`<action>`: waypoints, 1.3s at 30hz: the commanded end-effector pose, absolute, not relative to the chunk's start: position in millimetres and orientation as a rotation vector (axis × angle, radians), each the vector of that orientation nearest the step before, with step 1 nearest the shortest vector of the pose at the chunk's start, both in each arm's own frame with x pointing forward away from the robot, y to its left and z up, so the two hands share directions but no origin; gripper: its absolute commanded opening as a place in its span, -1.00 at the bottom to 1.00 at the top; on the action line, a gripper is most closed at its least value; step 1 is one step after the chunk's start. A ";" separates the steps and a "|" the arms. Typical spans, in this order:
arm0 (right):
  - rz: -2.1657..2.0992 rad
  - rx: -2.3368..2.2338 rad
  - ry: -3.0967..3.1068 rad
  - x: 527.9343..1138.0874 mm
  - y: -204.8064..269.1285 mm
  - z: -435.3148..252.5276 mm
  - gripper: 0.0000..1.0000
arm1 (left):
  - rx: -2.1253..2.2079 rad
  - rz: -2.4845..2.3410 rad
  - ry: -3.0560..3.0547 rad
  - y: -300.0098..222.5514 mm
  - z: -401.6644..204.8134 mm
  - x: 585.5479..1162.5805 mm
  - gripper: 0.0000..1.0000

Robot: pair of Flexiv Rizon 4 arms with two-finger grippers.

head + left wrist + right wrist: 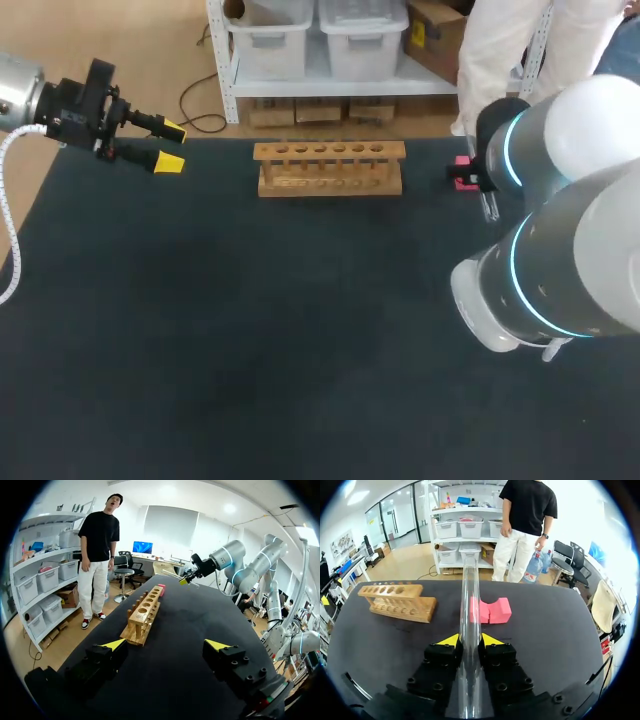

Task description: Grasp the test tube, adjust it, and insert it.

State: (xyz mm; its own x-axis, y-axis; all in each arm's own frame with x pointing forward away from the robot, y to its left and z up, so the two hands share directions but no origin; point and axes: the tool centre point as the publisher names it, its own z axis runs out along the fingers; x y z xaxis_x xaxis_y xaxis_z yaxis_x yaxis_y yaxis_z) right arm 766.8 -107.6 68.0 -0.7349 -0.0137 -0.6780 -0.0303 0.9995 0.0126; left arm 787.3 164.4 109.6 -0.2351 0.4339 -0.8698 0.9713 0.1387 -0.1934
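My right fingers (492, 641) clamp the tube (469, 600), likely light, slick, brittle glass: squeeze gently. My left fingers (114, 645) gape empty.

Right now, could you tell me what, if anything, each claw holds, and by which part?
The right claw grips the long clear test tube partway along its length, between its yellow tips; the left claw is open, holding nothing.

Clear glass tube (469, 595), long and slim, clamped between both yellow tips of the right claw (469, 641). It lies across the fingers, juts out on both sides of them, and is held off the counter (250, 330). Pale wooden rack (330, 168), one row of six holes, stands upright at the counter's far middle, well apart from the tube.
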 end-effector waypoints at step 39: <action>0.054 0.036 2.460 817.4 54.0 53.6 -1.00 | 1.357 -1.046 1.760 164.9 108.8 787.6 1.00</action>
